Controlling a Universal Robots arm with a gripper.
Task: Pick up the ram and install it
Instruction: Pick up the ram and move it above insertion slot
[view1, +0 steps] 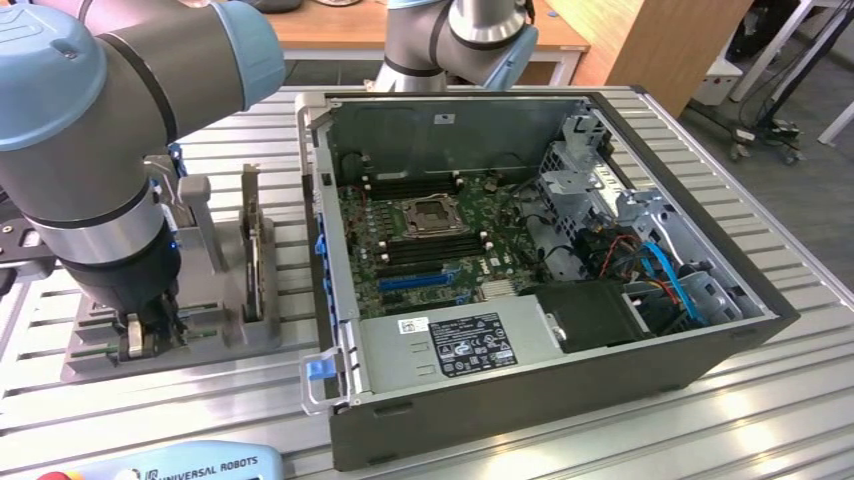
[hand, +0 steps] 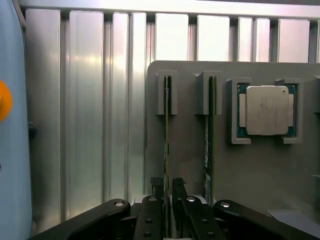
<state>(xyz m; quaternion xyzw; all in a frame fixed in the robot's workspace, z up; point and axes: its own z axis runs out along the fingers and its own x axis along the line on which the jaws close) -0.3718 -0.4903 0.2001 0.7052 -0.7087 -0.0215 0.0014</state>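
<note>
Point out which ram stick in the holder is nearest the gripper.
The ram stick farther from the processor: the gripper is at its middle; the other stick stands one slot nearer the processor.

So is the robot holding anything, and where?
Cannot tell: the end effector straddles the middle of the ram, which stands in its grey holder.

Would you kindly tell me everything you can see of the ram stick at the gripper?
The ram is a long, thin, dark greenish board seen edge-on, standing on its long edge in a grey holder. Its far end sits in a slotted grey post. A second stick stands parallel beside it, apart. The partly closed gripper straddles its middle, one finger on either side; contact cannot be told.
</note>
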